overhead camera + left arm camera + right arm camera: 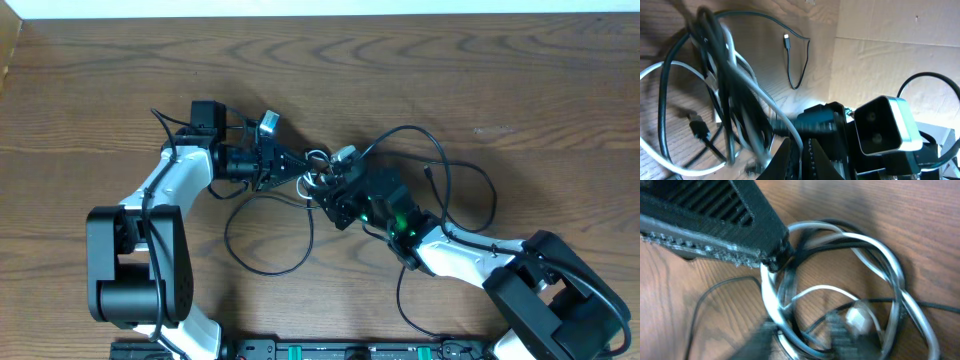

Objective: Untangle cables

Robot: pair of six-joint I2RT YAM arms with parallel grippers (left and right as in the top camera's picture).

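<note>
**Q:** What do you have at left?

**A:** Your left fingers (740, 235), black ribbed plastic, are clamped on the cables (318, 170) and point right across the wood-grain desk (500, 80).

**Q:** And the knot itself?

**A:** It sits mid-desk, between your two arms. A glossy white cable (880, 255) curls in round loops, with thin black cable (408, 127) threaded through them. The strands leave your left fingertips in separate, open loops. One black loop sags toward your near edge, left of the knot.

**Q:** At right?

**A:** Your right fingers (837, 330) straddle the white coils, too blurred to tell whether they grip. Beyond them another black loop spreads rightward, its small plug (786, 41) lying free on the wood.
</note>
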